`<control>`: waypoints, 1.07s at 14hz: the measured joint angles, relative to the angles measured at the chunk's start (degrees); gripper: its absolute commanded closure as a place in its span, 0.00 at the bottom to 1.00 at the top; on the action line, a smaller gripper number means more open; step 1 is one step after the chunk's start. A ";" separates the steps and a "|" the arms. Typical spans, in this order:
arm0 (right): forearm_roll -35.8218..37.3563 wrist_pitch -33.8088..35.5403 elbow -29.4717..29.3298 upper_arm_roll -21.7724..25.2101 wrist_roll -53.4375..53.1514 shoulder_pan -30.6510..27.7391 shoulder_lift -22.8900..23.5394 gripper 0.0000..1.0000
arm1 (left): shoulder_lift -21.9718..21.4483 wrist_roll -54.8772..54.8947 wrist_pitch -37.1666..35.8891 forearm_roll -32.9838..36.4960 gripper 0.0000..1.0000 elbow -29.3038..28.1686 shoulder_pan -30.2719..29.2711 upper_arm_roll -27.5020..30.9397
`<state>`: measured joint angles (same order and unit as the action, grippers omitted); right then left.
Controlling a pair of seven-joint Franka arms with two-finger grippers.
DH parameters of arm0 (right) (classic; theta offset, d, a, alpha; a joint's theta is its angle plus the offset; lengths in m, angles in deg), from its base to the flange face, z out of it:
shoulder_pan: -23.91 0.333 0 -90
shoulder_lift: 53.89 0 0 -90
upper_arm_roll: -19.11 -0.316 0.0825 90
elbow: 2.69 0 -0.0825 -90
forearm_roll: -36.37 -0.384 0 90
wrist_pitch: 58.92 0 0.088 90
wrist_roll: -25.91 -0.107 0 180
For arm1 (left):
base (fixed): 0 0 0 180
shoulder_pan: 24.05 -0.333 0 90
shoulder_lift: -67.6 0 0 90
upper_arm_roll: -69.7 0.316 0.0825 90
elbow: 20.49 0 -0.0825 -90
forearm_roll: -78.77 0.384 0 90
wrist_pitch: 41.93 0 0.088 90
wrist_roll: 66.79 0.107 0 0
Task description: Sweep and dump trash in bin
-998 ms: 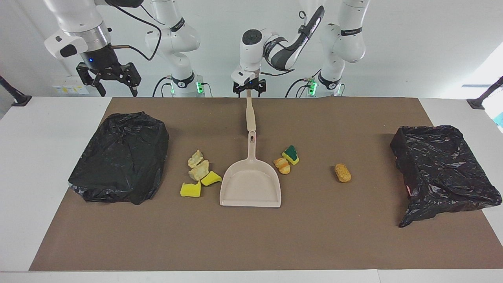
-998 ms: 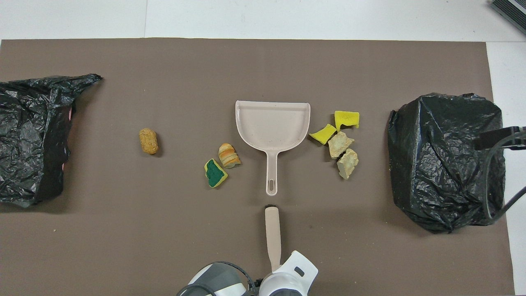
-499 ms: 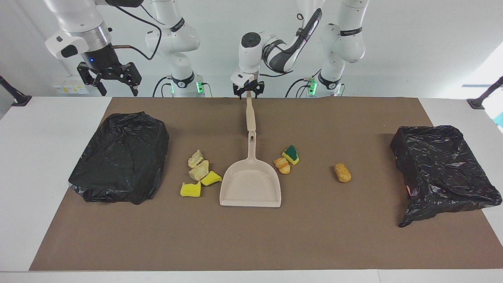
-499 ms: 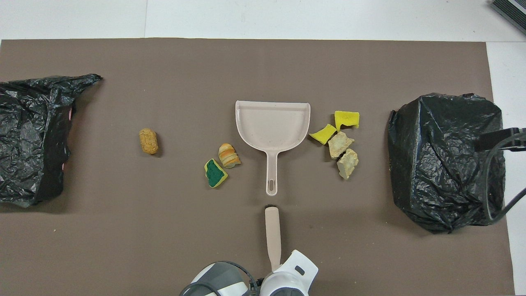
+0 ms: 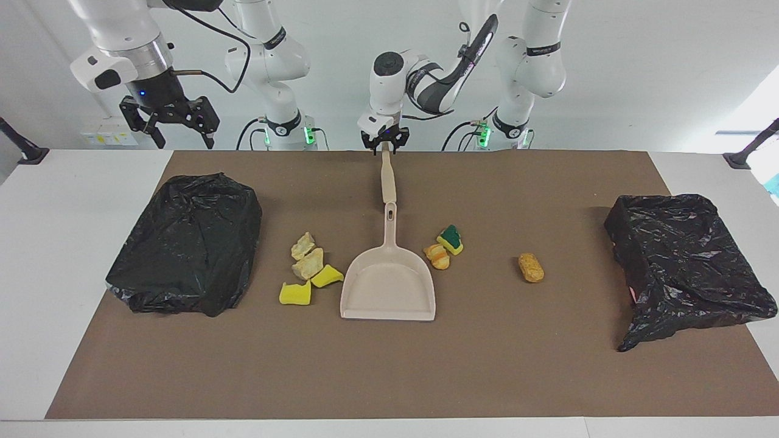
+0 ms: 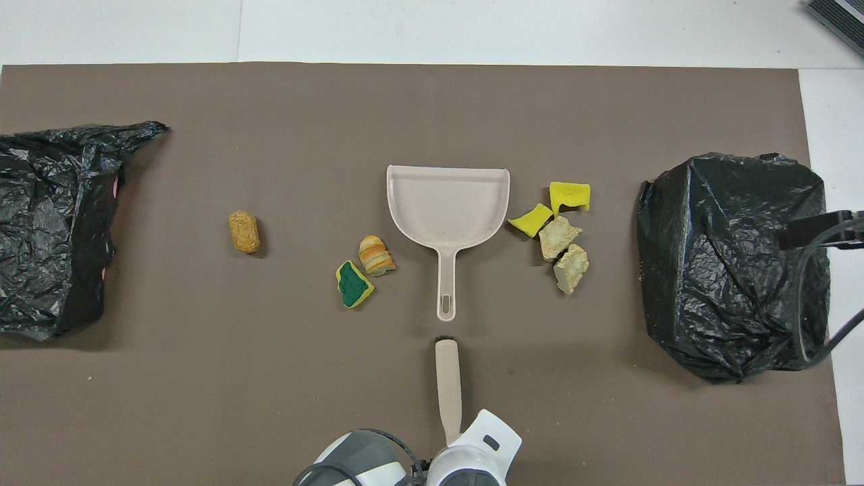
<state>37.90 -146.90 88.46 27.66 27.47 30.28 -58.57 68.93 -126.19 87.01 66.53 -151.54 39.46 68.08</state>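
The left gripper (image 5: 384, 142) is just closing around the top of the brush handle (image 5: 387, 177), to give the robot its sweeping tool. Directly below lies the dustpan (image 5: 389, 286), trash (image 5: 309, 264) scattered at both sides; the right gripper (image 5: 170, 121) waits open above a black bin (image 5: 185, 243).

Now being closed on by the left gripper (image 5: 384, 145) at its top end: beige brush handle (image 5: 387, 176), upper centre of frame.

No text, label, brand or number is legible on anything here.
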 measured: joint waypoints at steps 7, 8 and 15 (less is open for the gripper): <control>0.00 0.11 0.01 0.00 0.00 0.01 -0.01 0.00 | -0.06 0.07 -3.24 -0.01 1.00 1.87 -1.24 1.49; 0.00 0.13 0.01 -0.03 0.00 0.03 -0.01 0.00 | -0.46 0.13 -5.94 0.09 1.00 3.05 -2.38 1.69; -0.05 0.47 0.23 -0.31 -2.84 2.90 0.11 0.00 | -4.72 0.52 -18.29 7.04 1.00 6.06 -14.61 2.20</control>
<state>37.84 -146.44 88.69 27.35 24.63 33.18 -58.46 64.21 -125.68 68.72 73.57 -145.48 24.85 70.28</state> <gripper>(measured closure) 0.000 0.740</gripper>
